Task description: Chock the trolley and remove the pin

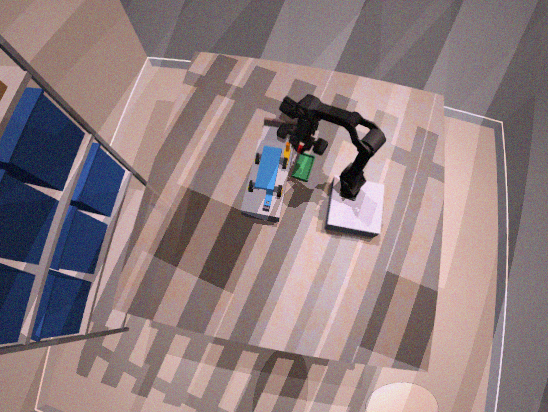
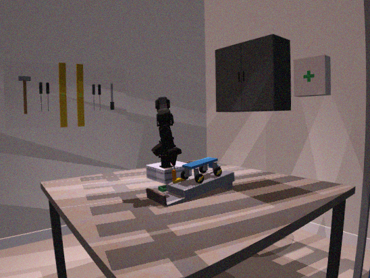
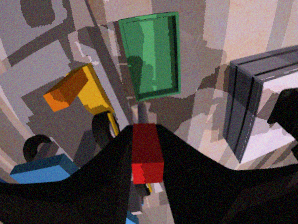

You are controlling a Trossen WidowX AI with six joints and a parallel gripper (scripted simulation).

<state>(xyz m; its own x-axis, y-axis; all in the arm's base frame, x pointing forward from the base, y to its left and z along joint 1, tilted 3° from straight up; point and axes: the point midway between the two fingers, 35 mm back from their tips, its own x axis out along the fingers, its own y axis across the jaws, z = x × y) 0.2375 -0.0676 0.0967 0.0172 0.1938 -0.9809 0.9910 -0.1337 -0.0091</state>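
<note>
My gripper is shut on the red-headed stop pin, its grey shank pointing down. It is in the air beside the ramp, near the green tray, which looks empty. The blue trolley stands on the grey ramp. The yellow chock with its orange handle stands at the downhill side of the near-side wheel and appears to touch it; its rubber base is hard to see.
The arm's white base block stands right of the tray in the top view. A dark end board stands across the ramp's low end. The tray lies close beside the ramp's side.
</note>
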